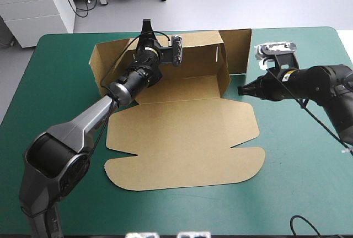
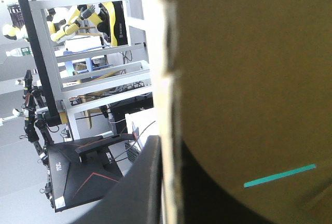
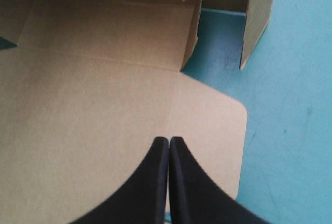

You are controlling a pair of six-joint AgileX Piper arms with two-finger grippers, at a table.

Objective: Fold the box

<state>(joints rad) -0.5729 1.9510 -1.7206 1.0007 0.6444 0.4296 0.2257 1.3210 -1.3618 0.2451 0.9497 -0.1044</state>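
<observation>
1. box (image 1: 182,133) sits mid table (image 1: 298,194): tray part at 12 o'clock, flat lid at 6.
2. left gripper (image 1: 146,26) at 11 o'clock, tray's far wall between its fingers.
3. right gripper (image 1: 241,90) at 3 o'clock, just beside tray's right wall.

The box's (image 1: 182,139) flat lid (image 1: 182,155) lies low and bare, open to approach from the table's near edge. The raised far wall (image 1: 193,45) and side walls fence the tray. The left arm (image 1: 127,84) slants across the tray's left half, with the left gripper (image 1: 146,27) pinching the far wall's top. Between the right wall (image 3: 189,32) and an upright flap (image 3: 257,22) runs a narrow strip of teal-green cover (image 3: 223,37). The right gripper (image 3: 168,143), fingers together, hangs over the lid's right corner, with open cover beside it.
</observation>
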